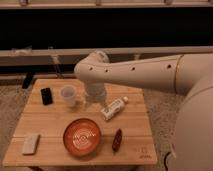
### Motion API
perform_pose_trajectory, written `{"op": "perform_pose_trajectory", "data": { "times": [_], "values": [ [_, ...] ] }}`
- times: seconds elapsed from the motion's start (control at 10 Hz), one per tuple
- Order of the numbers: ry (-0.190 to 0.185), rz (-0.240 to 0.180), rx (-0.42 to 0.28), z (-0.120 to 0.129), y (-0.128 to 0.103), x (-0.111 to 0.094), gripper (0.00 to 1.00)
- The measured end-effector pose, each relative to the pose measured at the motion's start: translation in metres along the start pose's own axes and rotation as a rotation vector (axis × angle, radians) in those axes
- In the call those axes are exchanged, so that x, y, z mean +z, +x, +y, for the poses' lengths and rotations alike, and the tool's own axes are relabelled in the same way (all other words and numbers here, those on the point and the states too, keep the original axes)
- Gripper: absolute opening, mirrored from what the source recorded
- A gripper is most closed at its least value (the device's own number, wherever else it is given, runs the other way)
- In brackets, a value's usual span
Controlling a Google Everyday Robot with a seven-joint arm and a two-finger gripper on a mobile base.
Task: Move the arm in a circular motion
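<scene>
**Arm reaches over the far half of the counter**

The arm (pixel 140 75) comes in from the right of the view and crosses above the counter's (pixel 135 142) right edge. Its elbow sits over the middle of the far edge, and the short wrist drops straight down from there. The gripper (pixel 95 99) hangs at the wrist's lower end, well above the far half of the counter, between the cup (pixel 68 95) and the bottle (pixel 114 108). The gripper stands part open and has hold of nothing.

A black phone (pixel 46 95) lies near the far left corner, just left of the cup. The bottle lies on its side near the centre. An orange bowl (pixel 81 136) sits by the middle of the near edge, with a small dark red object (pixel 117 140) to its right. A pale block (pixel 31 143) lies at the near left corner.
</scene>
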State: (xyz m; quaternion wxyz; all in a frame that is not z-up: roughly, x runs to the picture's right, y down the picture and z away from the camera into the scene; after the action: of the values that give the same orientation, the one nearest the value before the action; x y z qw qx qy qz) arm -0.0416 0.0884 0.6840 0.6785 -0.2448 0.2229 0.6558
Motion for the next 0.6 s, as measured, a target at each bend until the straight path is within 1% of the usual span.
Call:
{"op": "perform_pose_trajectory", "data": {
  "times": [0.3, 0.4, 0.6],
  "values": [
    [-0.005, -0.005, -0.009, 0.0010, -0.0097, -0.0015, 0.65],
    [0.002, -0.005, -0.004, -0.0037, -0.0068, -0.0014, 0.65],
    [0.001, -0.006, -0.002, -0.0024, -0.0011, -0.0024, 0.65]
  ]
}}
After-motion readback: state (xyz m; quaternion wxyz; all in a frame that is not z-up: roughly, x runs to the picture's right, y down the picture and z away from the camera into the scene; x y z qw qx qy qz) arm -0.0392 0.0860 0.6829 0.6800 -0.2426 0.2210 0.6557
